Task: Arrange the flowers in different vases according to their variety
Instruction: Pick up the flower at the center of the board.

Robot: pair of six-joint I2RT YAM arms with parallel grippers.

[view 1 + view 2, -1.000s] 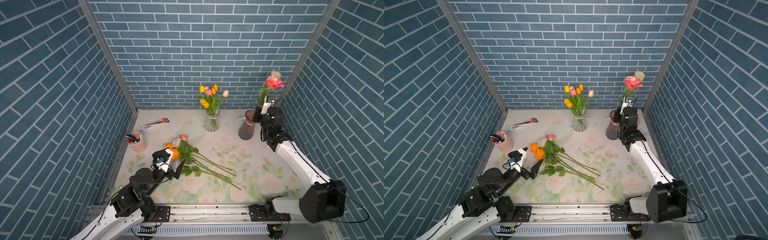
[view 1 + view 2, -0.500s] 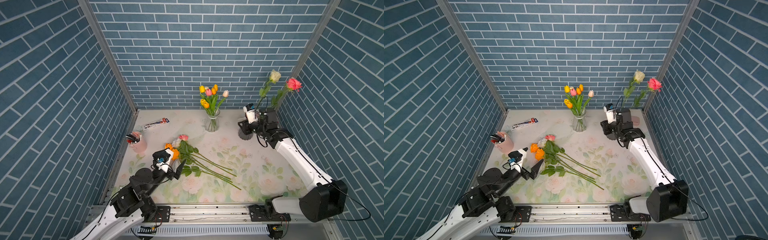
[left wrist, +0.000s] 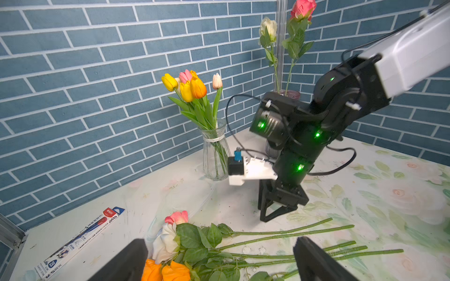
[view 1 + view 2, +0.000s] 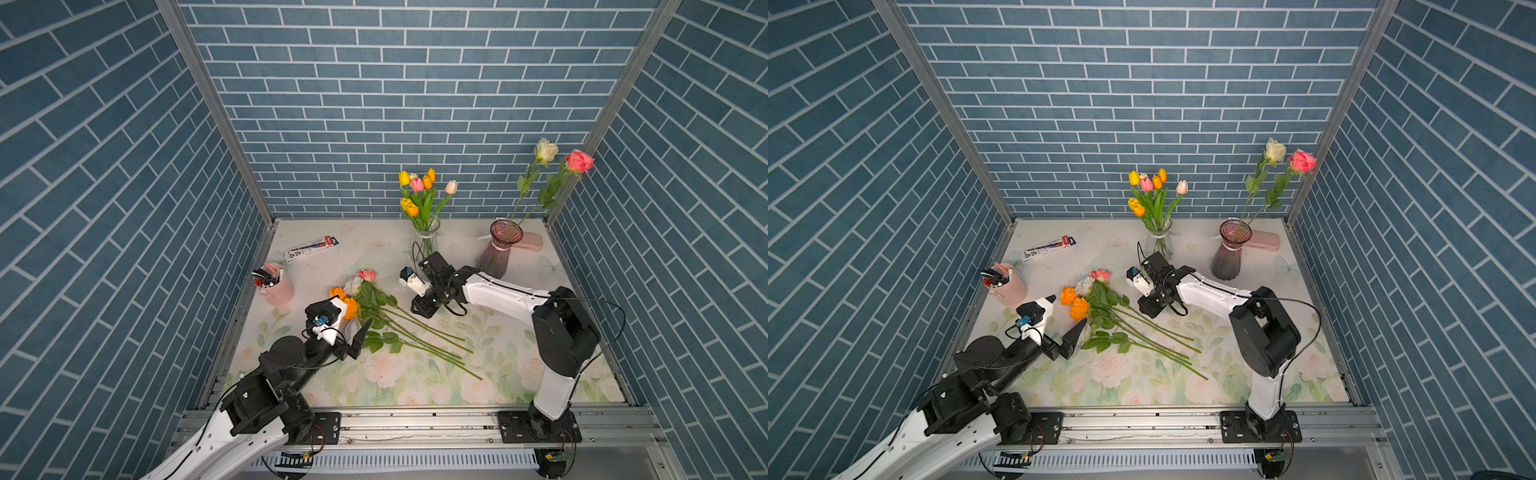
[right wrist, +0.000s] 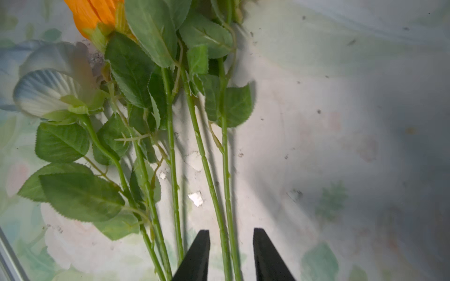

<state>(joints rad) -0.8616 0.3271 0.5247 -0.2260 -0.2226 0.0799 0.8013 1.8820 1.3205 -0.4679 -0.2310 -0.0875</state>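
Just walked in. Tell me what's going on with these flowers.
Two robot arms are sorting flowers by kind. The tulips stand in the clear vase, and two roses are in the purple vase. A pile of roses lies on the table. The right hand hangs low over their stems; the right wrist view shows its jaws partly open with two stems between them, nothing gripped. The left hand hovers wide open by the rose heads, empty.

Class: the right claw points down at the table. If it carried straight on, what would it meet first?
Probably the two rose stems that lie in line with the right claw, whose jaws stand open. Below them is the tablecloth. Its height above the stems is unclear.
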